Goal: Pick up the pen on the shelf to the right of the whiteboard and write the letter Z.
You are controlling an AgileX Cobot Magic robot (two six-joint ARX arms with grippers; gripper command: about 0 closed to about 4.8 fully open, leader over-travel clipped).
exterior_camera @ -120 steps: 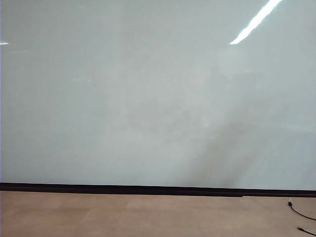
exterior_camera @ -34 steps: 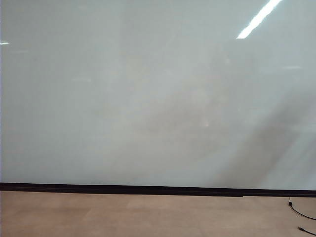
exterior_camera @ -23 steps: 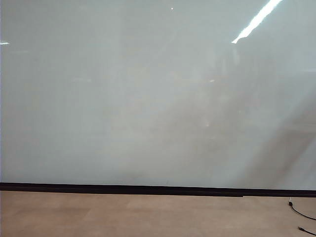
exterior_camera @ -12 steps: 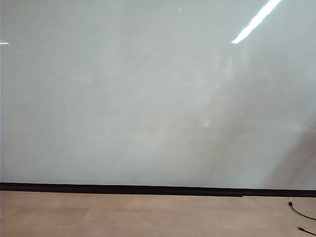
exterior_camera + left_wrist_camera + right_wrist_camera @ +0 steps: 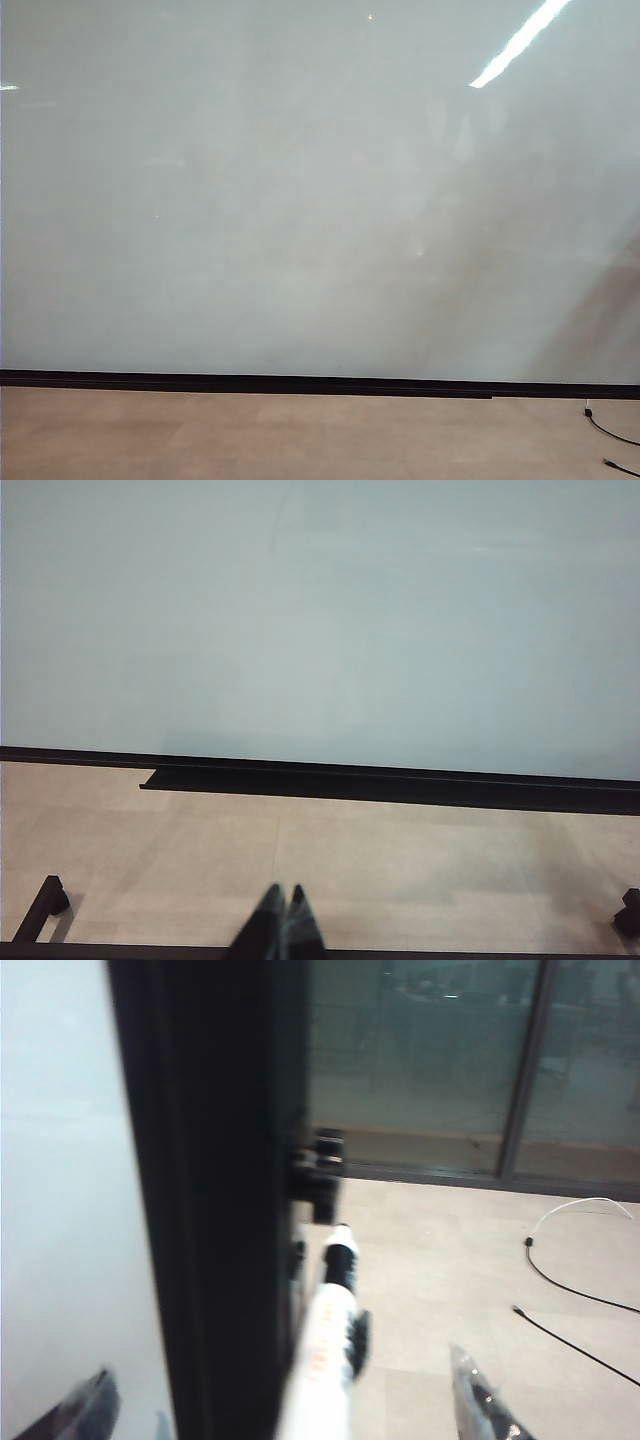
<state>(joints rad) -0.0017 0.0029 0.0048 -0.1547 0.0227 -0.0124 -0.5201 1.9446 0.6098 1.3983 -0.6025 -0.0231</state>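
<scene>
- Beside the black edge frame (image 5: 215, 1200) of the large glossy pale grey-white whiteboard (image 5: 300, 190), the right gripper (image 5: 285, 1400) is hanging with its two translucent dark fingers (image 5: 478, 1400) spread wide apart, one on each side of the frame, and nothing is clamped between them.
- Between those spread fingers, the slim whitish-grey pen with a small dark tip (image 5: 328, 1345) is standing just beside the black frame, on the side away from the board's pale face; neither finger is touching it, as far as the right wrist view shows.
- Faint orange marks are running along the pen's barrel, but they are too blurred to be read.
- Low before the whiteboard, the left gripper (image 5: 280, 925) is pointing toward the board over the tan floor (image 5: 400, 870), its two dark fingertips (image 5: 303, 930) pressed together and holding nothing.
- A thin black strip (image 5: 300, 382) is running along the whiteboard's lower edge, raised above the floor.
- No writing is showing on the whiteboard's face in the exterior view; only a bright streak of reflected light (image 5: 520, 42) is lying across its upper right.
- Black cables (image 5: 570, 1300) are lying on the floor beyond the pen, well apart from the whiteboard's frame.
</scene>
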